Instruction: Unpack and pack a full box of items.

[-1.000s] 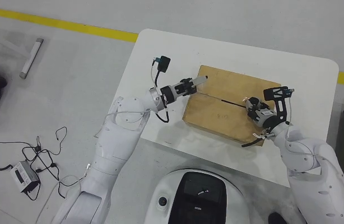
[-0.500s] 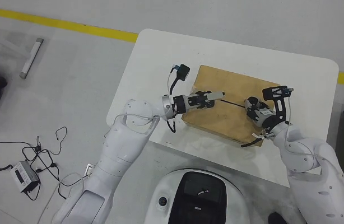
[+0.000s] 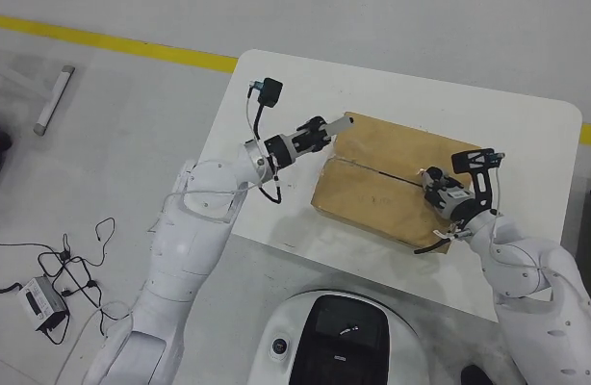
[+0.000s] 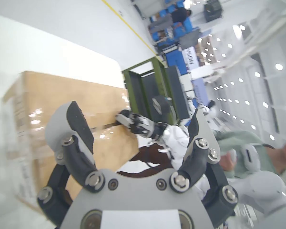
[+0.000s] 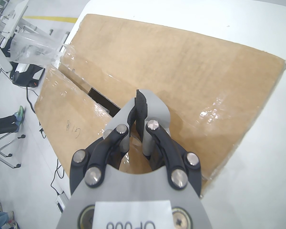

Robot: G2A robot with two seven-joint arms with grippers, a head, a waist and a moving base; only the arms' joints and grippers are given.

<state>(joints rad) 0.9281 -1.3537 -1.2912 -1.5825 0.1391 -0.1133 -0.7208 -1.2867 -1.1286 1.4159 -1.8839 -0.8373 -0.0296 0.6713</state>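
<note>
On the white table (image 3: pixel 276 87) the cardboard box (image 3: pixel 387 188) sits flaps up. Left gripper (image 3: pixel 346 122) spread wide by its corner; right gripper (image 5: pixel 141 98) pressed together over the centre seam (image 5: pixel 97 97), maybe touching it.

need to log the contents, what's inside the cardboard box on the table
Only a narrow dark gap shows between the two top flaps of the cardboard box, edged with clear tape. Nothing is visible through it; the flaps cover whatever the box holds.
</note>
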